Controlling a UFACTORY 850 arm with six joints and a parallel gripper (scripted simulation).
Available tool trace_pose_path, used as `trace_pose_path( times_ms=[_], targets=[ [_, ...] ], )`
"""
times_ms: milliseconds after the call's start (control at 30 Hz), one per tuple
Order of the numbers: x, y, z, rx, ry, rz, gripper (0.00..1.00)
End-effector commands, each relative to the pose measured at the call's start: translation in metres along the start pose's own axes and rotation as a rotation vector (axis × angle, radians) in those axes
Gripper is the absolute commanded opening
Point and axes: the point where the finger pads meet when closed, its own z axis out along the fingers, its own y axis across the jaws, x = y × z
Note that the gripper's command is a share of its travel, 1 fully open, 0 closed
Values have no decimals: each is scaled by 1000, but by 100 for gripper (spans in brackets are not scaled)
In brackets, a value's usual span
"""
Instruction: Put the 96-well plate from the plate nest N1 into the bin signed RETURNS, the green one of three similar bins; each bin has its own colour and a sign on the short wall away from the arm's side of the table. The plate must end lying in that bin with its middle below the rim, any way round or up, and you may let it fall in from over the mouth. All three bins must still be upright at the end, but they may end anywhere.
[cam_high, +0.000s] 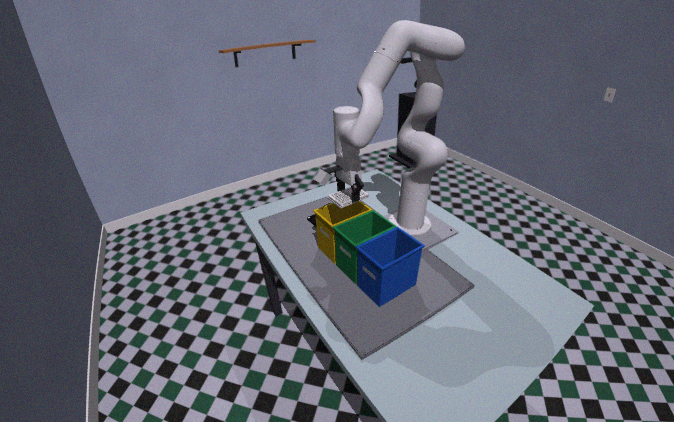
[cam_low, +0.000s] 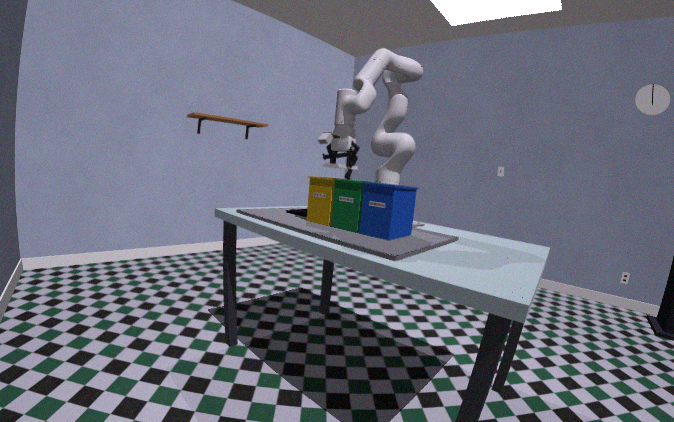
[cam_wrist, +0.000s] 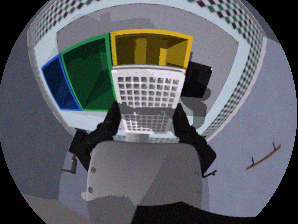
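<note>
My gripper (cam_high: 349, 192) is shut on the white 96-well plate (cam_high: 346, 198) and holds it in the air just above the far end of the yellow bin (cam_high: 337, 220). In the wrist view the plate (cam_wrist: 148, 99) sits between my two dark fingers, with the yellow bin (cam_wrist: 152, 48) straight beyond it. The green bin (cam_high: 362, 234) stands next to the yellow one, in the middle of the row; it also shows in the wrist view (cam_wrist: 88, 70), to the left of the plate. In the exterior view the gripper (cam_low: 341, 162) hangs above the yellow bin (cam_low: 320, 199) and green bin (cam_low: 346, 203).
A blue bin (cam_high: 389, 263) stands at the near end of the row, touching the green one. All three stand upright on a grey mat. A dark plate nest (cam_wrist: 200, 79) lies beyond the yellow bin. The arm's base (cam_high: 414, 220) stands right of the bins.
</note>
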Motion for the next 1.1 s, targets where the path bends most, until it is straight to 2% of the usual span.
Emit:
trace_pose_path(
  times_ms=[0, 967, 1067],
  targets=[
    [3, -13, 0, -2, 1, 1, 0],
    [20, -102, 2, -1, 1, 1, 0],
    [20, -105, 2, -1, 1, 1, 0]
  ],
)
